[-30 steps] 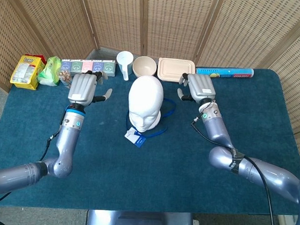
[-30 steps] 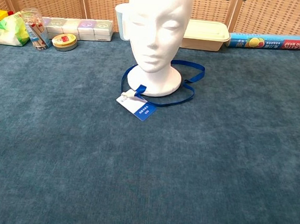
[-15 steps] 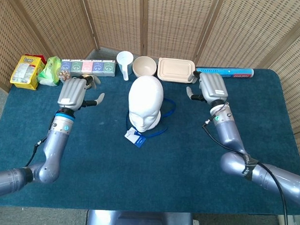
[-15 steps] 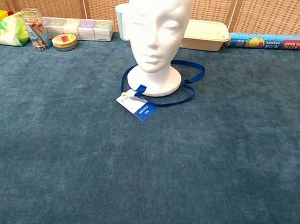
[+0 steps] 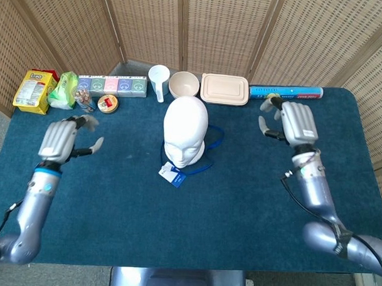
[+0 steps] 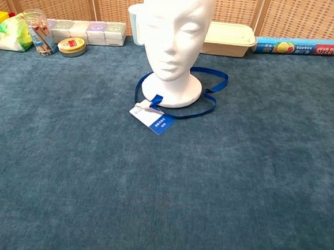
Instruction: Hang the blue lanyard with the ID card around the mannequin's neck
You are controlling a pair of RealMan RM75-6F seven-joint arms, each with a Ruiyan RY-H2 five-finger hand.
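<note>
- A clear jar [image 6: 37,29] by the left edge is holding thin sticks.
- The left hand [image 5: 60,140] and right hand [image 5: 297,122] are hovering with fingers spread, gripping nothing.

White mannequin head [image 6: 176,33] on a teal-blue carpeted table [image 6: 161,194]. Royal blue lanyard [image 6: 207,96]; ID card [image 6: 154,120] white with a blue lower half. Both hands, left [image 5: 60,140] and right [image 5: 294,122], grey. Beige lidded container [image 5: 225,89], cream bowl [image 5: 184,84], white cup [image 5: 159,78]. Blue wrap box [image 6: 301,46] carries yellow print. Yellow packet [image 5: 34,90]. Tan woven screens [image 5: 220,31].
</note>
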